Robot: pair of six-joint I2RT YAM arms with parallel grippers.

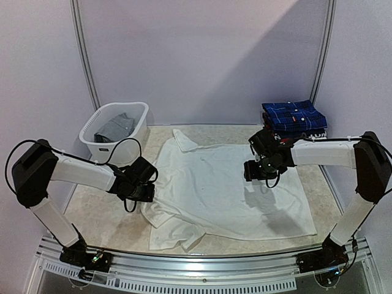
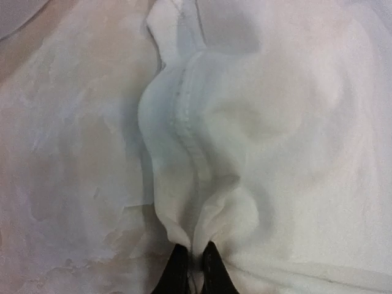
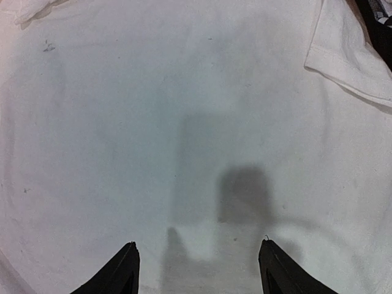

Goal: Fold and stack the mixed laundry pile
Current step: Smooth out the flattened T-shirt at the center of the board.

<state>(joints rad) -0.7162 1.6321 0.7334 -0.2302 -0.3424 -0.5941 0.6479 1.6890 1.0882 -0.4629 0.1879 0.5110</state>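
Closest to the lens, the left gripper [image 2: 195,269] has its two dark fingers drawn together on a raised ridge of the white shirt [image 1: 214,190], pinching the cloth at its left edge, just beside the seam that runs up the fold. The right gripper [image 3: 199,266] hangs above the right half of the same shirt with its fingers wide apart and nothing between them; only its shadow falls on the cloth. The shirt lies spread across the middle of the table [image 1: 104,220], mostly flat, with its near left corner bunched and rumpled and a sleeve showing at the far right. As for progress, a dark blue plaid shirt [image 1: 294,115] sits folded at the far right corner, seemingly on top of another dark folded piece, so part of the stack looks done. The white shirt is laid out but not yet folded, and the pinch at its side reads as the start of that fold. A grey garment [image 1: 115,127] lies in the white basket [image 1: 107,150] at the far left, untouched.
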